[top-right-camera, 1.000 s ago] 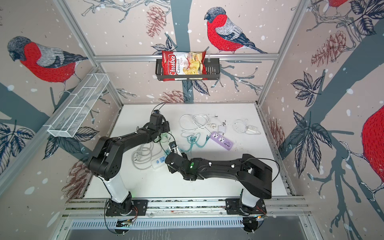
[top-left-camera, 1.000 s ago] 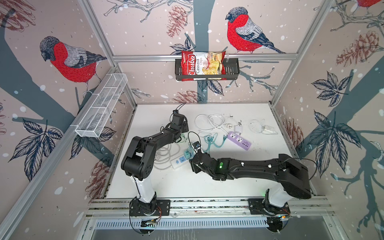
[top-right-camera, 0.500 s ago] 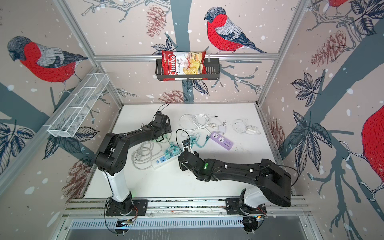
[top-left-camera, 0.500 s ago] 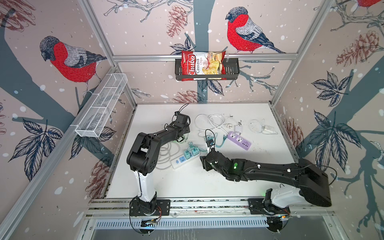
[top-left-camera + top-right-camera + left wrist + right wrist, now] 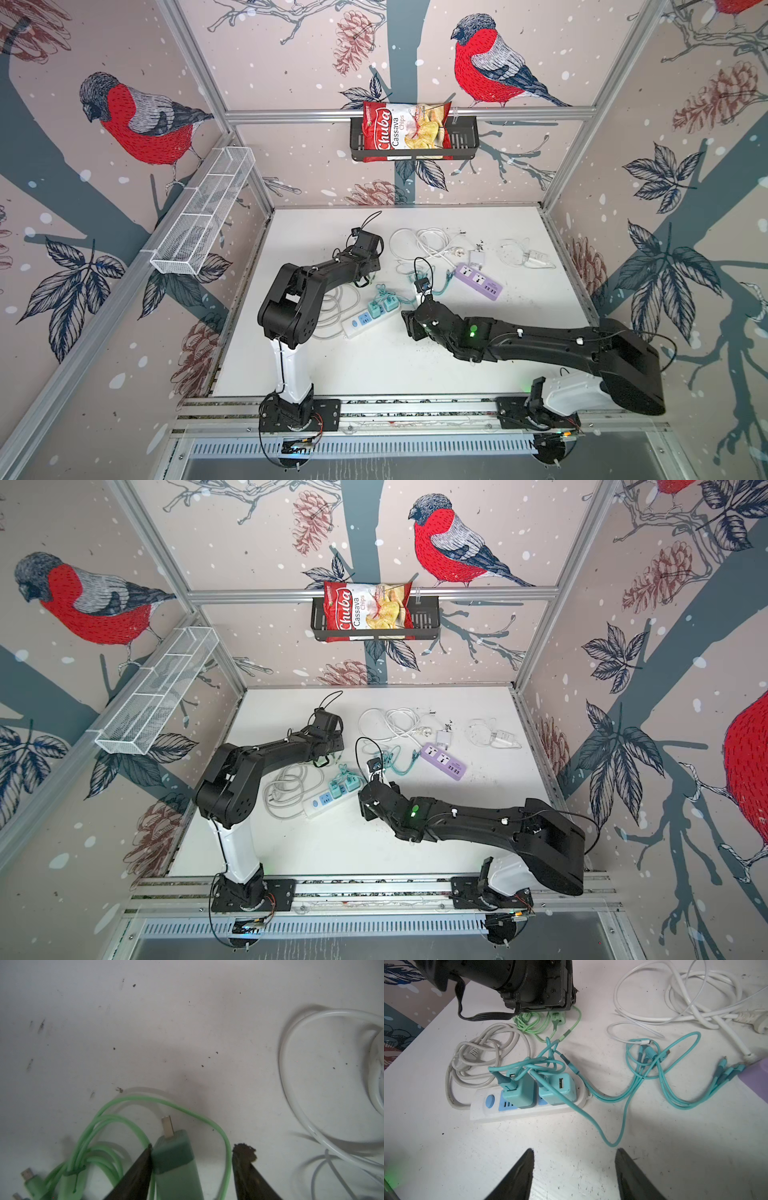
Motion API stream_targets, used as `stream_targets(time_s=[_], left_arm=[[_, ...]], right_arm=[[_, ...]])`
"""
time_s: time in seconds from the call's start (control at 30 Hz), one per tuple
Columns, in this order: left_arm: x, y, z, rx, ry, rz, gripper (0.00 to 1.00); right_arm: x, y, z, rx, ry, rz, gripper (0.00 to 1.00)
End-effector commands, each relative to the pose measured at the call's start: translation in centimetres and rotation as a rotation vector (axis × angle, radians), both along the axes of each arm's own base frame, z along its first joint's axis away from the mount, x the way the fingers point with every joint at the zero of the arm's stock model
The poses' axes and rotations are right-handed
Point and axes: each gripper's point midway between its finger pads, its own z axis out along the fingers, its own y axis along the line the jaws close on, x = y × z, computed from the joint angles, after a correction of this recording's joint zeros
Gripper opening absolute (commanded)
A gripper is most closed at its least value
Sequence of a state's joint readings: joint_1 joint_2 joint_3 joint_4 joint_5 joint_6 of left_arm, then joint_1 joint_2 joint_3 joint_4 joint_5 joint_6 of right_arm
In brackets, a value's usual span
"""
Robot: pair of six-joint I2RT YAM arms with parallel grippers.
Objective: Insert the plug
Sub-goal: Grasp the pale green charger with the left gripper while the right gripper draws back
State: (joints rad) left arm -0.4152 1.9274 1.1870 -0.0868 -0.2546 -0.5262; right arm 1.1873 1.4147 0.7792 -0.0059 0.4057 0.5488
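Observation:
A light-green USB plug (image 5: 174, 1159) with a bare metal tip (image 5: 168, 1127) lies on the table between the jaws of my left gripper (image 5: 196, 1147). One finger touches the plug's side. The other finger stands apart from it, with a loop of green cable (image 5: 225, 1142) in the gap. The white power strip (image 5: 525, 1109) carries two teal chargers (image 5: 519, 1093); the one nearer the strip's end shows an empty USB port (image 5: 561, 1083). My right gripper (image 5: 575, 1150) is open and empty over bare table, short of the strip. In both top views the left gripper (image 5: 368, 272) sits behind the strip (image 5: 365, 321), and the right gripper (image 5: 409, 324) beside it.
Teal multi-head cables (image 5: 654, 1076) trail from the chargers toward a purple power strip (image 5: 478, 280). White cables (image 5: 419, 245), a white adapter (image 5: 477, 259) and a clear cable bundle (image 5: 525, 257) lie behind. The strip's grey cord (image 5: 477, 1057) coils at its left.
My right arm has drawn back to the right, away from the white strip. My left gripper has come down over the green cable, and its jaws have narrowed a little.

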Motion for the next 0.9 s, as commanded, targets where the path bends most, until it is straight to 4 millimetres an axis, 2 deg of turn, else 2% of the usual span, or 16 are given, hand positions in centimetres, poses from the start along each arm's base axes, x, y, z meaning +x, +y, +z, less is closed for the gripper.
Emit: stream_targets(time_s=[0.0, 0.23, 0.43, 0.63, 0.87], left_arm=[[0.5, -0.7, 0.0, -0.02, -0.002, -0.013, 0.56], [0.9, -2.9, -0.8, -0.023, 0.02, -0.065, 0.49], [0.6, -3.1, -1.5, -0.022, 0.037, -0.074, 0.44], [0.3, -3.4, -1.9, -0.028, 0.049, -0.086, 0.22], [-0.4, -3.1, -1.4, -0.019, 0.039, -0.093, 0.07]], right_arm=[[0.3, 0.1, 0.3, 0.024, -0.006, -0.007, 0.63], [0.7, -0.8, 0.6, 0.021, -0.016, -0.041, 0.62], [1.3, -2.2, 1.1, 0.039, -0.02, -0.074, 0.62], [1.8, -4.0, 1.5, 0.038, -0.031, -0.113, 0.63], [1.9, -4.7, 1.6, 0.048, -0.035, -0.125, 0.63]])
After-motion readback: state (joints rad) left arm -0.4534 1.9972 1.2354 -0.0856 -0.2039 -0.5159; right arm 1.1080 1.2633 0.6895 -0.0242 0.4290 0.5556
